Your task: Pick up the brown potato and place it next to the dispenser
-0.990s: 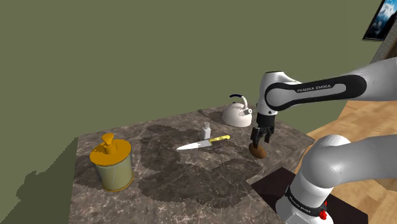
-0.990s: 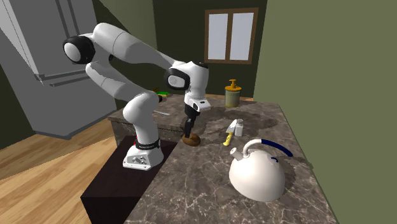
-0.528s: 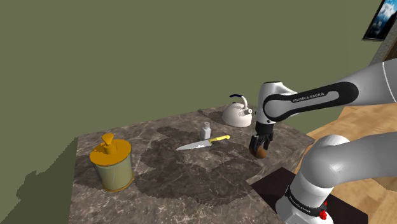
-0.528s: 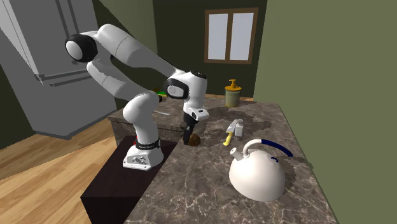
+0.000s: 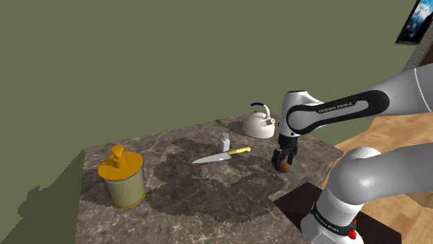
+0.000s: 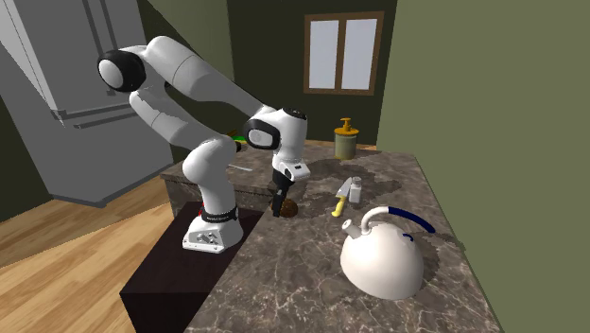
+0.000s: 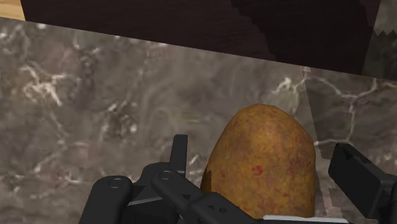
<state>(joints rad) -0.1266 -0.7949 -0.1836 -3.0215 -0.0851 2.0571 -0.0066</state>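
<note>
shoulder view, gripper: the black gripper (image 5: 285, 160) points straight down from the white arm (image 5: 333, 109), its tips low at the marbled counter (image 5: 208, 197), close to the counter edge on the shoulder view's right.
shoulder view, potato: the brown potato (image 5: 282, 166) lies on the counter directly under the gripper, partly hidden by it.
shoulder view, dispenser: the dispenser (image 5: 123, 177), orange-topped with a pale yellow body, stands upright well apart from the potato, far over on the shoulder view's left.
shoulder view, between them: a knife (image 5: 222, 156) with a yellow handle lies flat, with a small white shaker (image 5: 225, 143) just behind it; a white kettle (image 5: 260, 124) sits farther back.
shoulder view, stand: the dark stand (image 5: 298, 205) is at the lower right.
second exterior view, gripper: low by the left counter edge, against the potato (image 6: 291, 206).
second exterior view, dispenser: at the far end of the counter, under a window (image 6: 344, 52).
second exterior view, kettle: nearest the camera, on the second exterior view's right.
second exterior view, background: a grey fridge (image 6: 57, 95) on the left.
wrist view, potato: a mottled brown oval lying on the stone between the two fingers.
wrist view, claw: the fingers (image 7: 179, 153) stand apart on either side of the potato; a strip of counter shows between the potato and the other finger, so nothing is clamped.
</note>
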